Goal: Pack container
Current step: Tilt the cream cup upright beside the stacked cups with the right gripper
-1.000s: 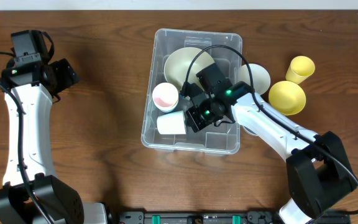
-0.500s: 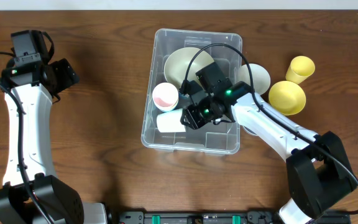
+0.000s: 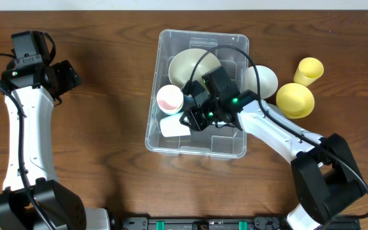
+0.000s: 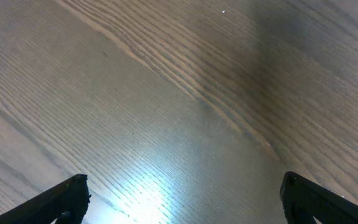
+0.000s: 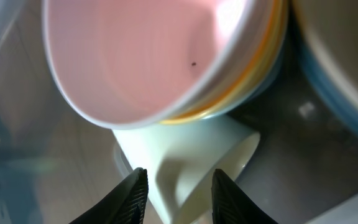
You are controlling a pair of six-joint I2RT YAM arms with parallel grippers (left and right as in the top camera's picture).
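Note:
The clear container (image 3: 230,145) stands mid-table. It holds a cream bowl (image 3: 189,64), an upright pink-lined cup (image 3: 169,98) and a white cup (image 3: 172,126) lying on its side. My right gripper (image 3: 190,118) reaches inside the container. In the right wrist view its fingers (image 5: 133,194) stand open either side of the white cup's (image 5: 191,155) near end, under the pink-lined stacked cups (image 5: 148,56). My left gripper (image 3: 66,76) is open and empty over bare wood (image 4: 182,199), far left of the container.
A white bowl (image 3: 267,78) sits just outside the container's right wall. A yellow bowl (image 3: 295,99) and a yellow cup (image 3: 309,69) stand further right. The right arm's cable arches over the container.
My right gripper has moved left and slightly toward the front inside the container, closing in on the lying white cup, which shifted a little left. The left arm has not moved.

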